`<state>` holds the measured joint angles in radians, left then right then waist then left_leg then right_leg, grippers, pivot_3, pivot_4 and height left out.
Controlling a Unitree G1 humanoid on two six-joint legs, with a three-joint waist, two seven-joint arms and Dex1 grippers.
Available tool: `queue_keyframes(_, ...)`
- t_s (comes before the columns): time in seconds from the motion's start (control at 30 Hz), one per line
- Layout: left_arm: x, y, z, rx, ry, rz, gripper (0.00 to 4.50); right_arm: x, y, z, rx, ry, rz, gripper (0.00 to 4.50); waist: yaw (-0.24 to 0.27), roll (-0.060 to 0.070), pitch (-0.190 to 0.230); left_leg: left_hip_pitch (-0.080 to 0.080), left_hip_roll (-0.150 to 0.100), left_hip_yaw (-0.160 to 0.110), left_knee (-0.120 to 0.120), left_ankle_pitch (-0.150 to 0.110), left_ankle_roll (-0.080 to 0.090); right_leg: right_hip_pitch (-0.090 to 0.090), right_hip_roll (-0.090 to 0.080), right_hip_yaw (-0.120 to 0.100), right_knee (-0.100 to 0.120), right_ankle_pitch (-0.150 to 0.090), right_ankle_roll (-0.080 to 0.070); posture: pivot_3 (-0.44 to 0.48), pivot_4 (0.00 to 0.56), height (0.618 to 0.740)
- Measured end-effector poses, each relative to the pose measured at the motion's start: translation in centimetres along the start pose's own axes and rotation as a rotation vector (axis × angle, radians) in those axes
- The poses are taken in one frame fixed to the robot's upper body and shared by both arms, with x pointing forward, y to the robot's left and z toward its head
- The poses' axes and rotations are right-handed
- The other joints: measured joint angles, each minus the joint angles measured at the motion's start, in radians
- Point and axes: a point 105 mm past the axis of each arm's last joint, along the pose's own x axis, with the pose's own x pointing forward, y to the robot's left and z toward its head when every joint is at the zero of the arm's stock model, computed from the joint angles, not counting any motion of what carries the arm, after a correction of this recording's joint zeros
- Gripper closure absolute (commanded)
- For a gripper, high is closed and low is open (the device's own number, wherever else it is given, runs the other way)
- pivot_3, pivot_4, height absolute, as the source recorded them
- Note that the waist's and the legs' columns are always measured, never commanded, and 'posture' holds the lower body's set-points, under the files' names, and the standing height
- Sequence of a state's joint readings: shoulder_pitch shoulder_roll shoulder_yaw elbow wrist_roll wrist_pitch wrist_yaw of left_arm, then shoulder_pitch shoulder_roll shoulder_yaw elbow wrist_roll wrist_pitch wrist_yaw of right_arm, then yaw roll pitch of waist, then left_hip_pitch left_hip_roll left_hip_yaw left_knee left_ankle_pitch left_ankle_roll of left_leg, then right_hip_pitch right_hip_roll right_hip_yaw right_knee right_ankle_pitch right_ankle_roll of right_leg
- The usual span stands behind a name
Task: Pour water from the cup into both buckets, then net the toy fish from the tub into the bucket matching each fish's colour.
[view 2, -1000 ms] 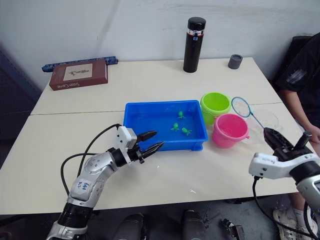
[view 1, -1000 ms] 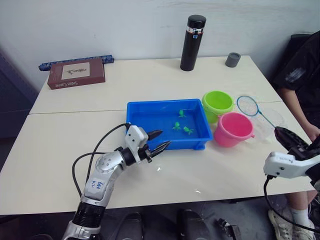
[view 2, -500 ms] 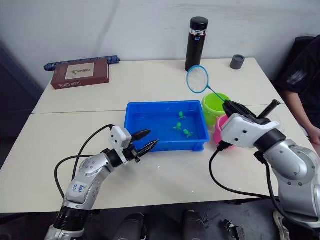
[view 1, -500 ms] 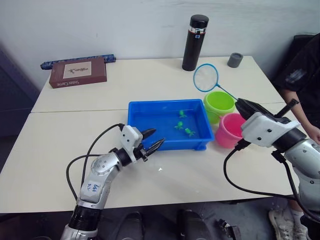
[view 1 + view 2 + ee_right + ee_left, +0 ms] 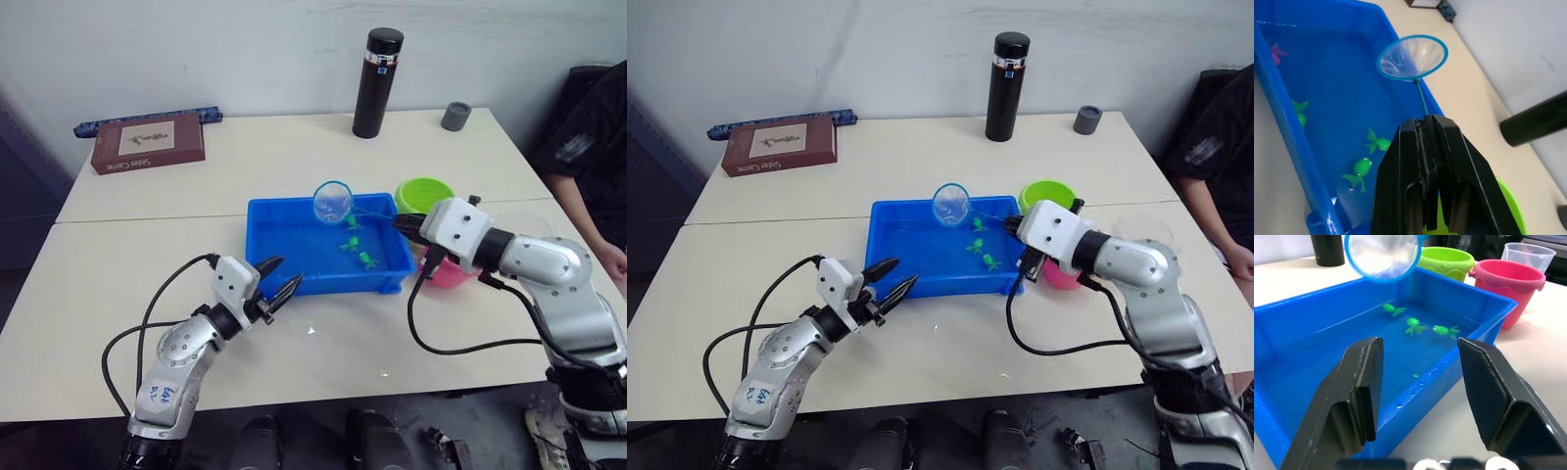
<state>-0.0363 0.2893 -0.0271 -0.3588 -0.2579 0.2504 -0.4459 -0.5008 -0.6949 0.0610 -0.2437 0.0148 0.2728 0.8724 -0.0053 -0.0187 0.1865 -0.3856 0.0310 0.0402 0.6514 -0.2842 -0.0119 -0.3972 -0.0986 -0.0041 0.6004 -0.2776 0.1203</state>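
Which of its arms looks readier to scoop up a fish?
The right. Its right gripper is shut on the net, whose hoop hangs over the tub near the green fish. The left gripper is open and empty, outside the tub's near wall.

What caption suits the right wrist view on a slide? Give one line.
Right gripper shut on the net, its hoop held above the water-filled blue tub where green fish and one pink fish lie.

The left arm (image 5: 167, 377) carries handwritten marks too small to read.
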Motion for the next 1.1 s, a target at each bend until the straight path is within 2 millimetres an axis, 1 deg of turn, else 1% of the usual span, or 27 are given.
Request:
queue_keyframes(0.1,-0.4,0.2,0.1,0.003,0.003,0.029,1.83,1.0,0.5,-0.5,0.014,0.003,0.064,4.5,0.001,0.0,0.0,-0.001,0.0,0.001,-0.001,0.0,0.0,0.0,0.0,-0.001,0.0,0.0,-0.001,0.0,0.15,0.74)
queue_keyframes(0.23,-0.9,0.3,0.0,-0.002,0.016,0.063,1.83,2.3,2.1,-0.2,0.036,-0.021,0.172,4.5,0.001,0.0,0.0,-0.001,0.0,0.0,-0.001,0.0,0.0,-0.001,0.0,-0.001,0.0,0.0,-0.001,0.0,0.15,0.74)
queue_keyframes(0.33,-1.0,0.4,0.2,0.0,0.015,0.079,1.83,2.8,2.8,-0.3,0.055,-0.02,0.222,4.5,0.001,0.0,0.0,-0.001,0.0,0.0,0.0,0.0,0.0,-0.001,0.0,-0.001,0.0,0.0,0.0,0.0,0.15,0.74)
queue_keyframes(0.53,-1.6,0.6,0.8,0.018,0.03,0.132,1.83,3.5,2.4,-0.2,0.056,-0.01,0.253,4.5,-0.002,0.0,0.0,-0.001,0.001,-0.001,-0.001,0.0,-0.001,-0.001,-0.001,0.0,0.0,0.0,-0.001,0.0,0.15,0.74)
queue_keyframes(0.67,-2.2,0.7,0.6,0.022,0.057,0.178,1.83,4.2,2.4,-0.5,0.077,-0.007,0.265,4.5,-0.001,0.0,0.0,-0.001,0.0,-0.001,-0.002,0.0,-0.001,-0.002,-0.001,0.0,0.0,-0.001,-0.001,0.0,0.15,0.74)
queue_keyframes(0.77,-2.7,0.9,0.2,0.024,0.086,0.224,1.83,4.8,1.9,-0.6,0.065,-0.004,0.266,4.5,-0.002,0.0,0.0,-0.001,0.0,0.0,-0.001,0.0,-0.001,-0.002,-0.001,0.0,0.0,-0.001,-0.001,0.0,0.15,0.74)
queue_keyframes(0.93,-2.9,1.2,0.2,0.036,0.095,0.265,1.83,5.9,1.5,-1.6,0.056,0.012,0.268,4.5,-0.002,0.0,0.0,-0.001,0.0,0.0,-0.002,0.0,-0.001,-0.003,-0.001,0.0,0.0,-0.001,-0.001,0.0,0.15,0.74)
queue_keyframes(1.03,-2.9,1.3,0.1,0.039,0.097,0.275,1.83,6.1,1.3,-2.2,0.049,0.019,0.268,4.5,-0.002,0.0,0.0,-0.001,0.0,0.0,-0.002,-0.001,-0.001,-0.003,-0.001,0.0,0.0,-0.001,-0.002,0.0,0.15,0.74)
queue_keyframes(1.1,-2.9,1.3,0.1,0.037,0.096,0.28,1.83,6.2,1.5,-2.6,0.043,0.026,0.284,4.5,-0.002,0.0,0.0,-0.002,0.0,0.001,-0.002,-0.001,-0.001,-0.003,-0.001,0.0,0.0,-0.001,-0.002,0.0,0.15,0.74)
